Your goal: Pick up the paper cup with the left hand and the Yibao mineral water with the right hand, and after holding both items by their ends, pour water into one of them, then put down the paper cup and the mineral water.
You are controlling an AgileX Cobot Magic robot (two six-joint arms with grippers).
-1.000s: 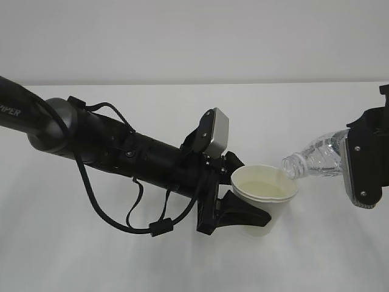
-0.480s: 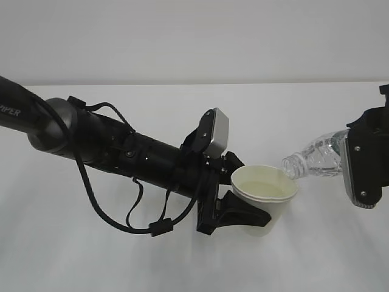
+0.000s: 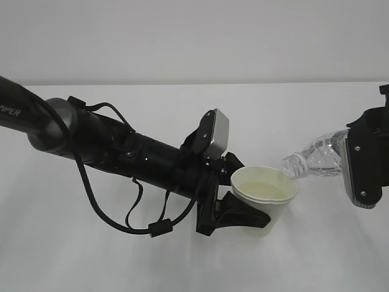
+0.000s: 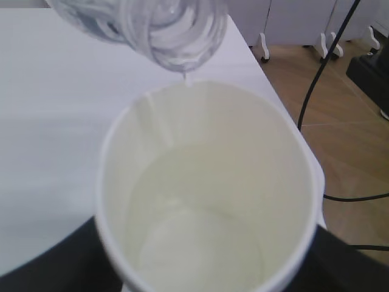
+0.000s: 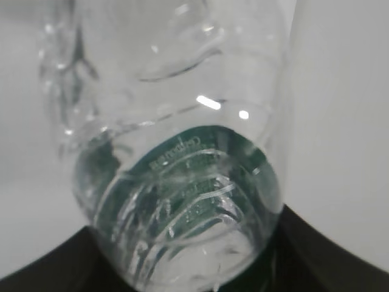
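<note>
My left gripper [image 3: 246, 193] is shut on the white paper cup [image 3: 265, 190], holding it upright above the table with a black finger on each side. In the left wrist view the cup [image 4: 206, 201] fills the frame, with some water in its cream bottom. The clear, capless Yibao mineral water bottle [image 3: 313, 157] lies tilted, its mouth at the cup's right rim, and a drop hangs at the bottle mouth [image 4: 179, 42]. My right gripper [image 3: 358, 159] is shut on the bottle's base end. The right wrist view shows the bottle [image 5: 182, 152] and its green label between dark fingers [image 5: 331, 255].
A white table [image 3: 73, 261] spreads under both arms, against a pale wall. Looping black cables [image 3: 109, 213] hang below the left arm. The left wrist view shows the table's right edge, with a wooden floor [image 4: 352, 152] and a cable beyond it.
</note>
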